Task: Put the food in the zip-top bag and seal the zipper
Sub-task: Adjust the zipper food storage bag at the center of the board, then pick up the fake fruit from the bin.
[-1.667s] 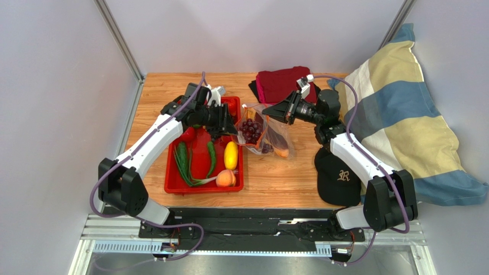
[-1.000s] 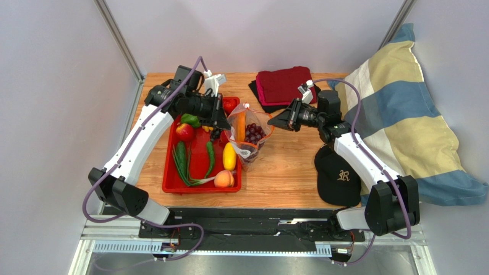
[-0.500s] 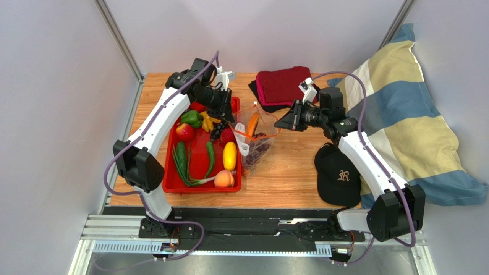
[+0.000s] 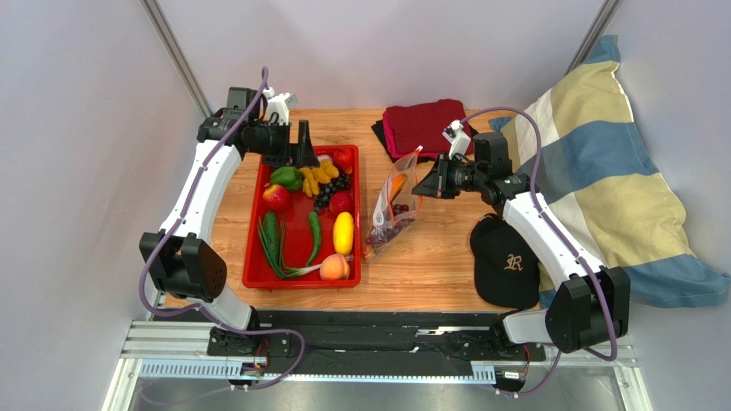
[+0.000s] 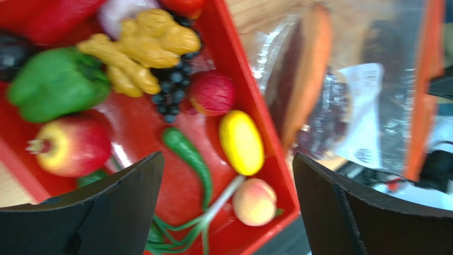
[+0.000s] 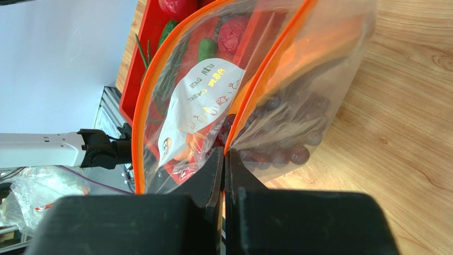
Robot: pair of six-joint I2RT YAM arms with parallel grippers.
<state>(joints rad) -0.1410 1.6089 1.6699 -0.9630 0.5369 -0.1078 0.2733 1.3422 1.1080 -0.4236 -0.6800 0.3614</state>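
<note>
Table (image 4: pixel 429 274): wooden top; both arms reach in from the near edge.
Left gripper (image 4: pixel 305 144): jaws spread wide with nothing between them; raised over the far end of the red tray (image 4: pixel 257 278).
Right gripper (image 6: pixel 224 155): fingers pressed together on the zip-top bag (image 4: pixel 390 214), pinching one lip at its orange-red strip.
Bag position: about mid-table, between the tray's right rim and the black cap (image 4: pixel 506 265). The pinched top corner is held up; the lower end sags to the wood and appears to rest there.
Zipper (image 6: pixel 142 106): unsealed; its two orange-red strips stand apart, so the mouth is open.
Bag contents: purple grapes (image 6: pixel 287 143) bunched at the bottom, carrot (image 5: pixel 311 69) lying along one wall.
Tray, far half: green pepper (image 5: pixel 56 82), red apple (image 5: pixel 72 146), ginger root (image 5: pixel 141 45), dark berry cluster (image 5: pixel 167 95), textured red fruit (image 5: pixel 212 93), small red fruit (image 4: pixel 344 159) at the far right corner.
Tray, near half: yellow lemon (image 5: pixel 242 142) and peach (image 5: pixel 254 202) along the right rim, green chili (image 5: pixel 189 159) in the middle, cucumber (image 4: pixel 271 231) and spring onion (image 4: pixel 296 271) toward the left.
Far edge: folded dark red cloths (image 4: pixel 420 127), beyond the bag.
Right edge: striped pillow (image 4: pixel 592 171) leaning over the tabletop, the cap just beside it.
</note>
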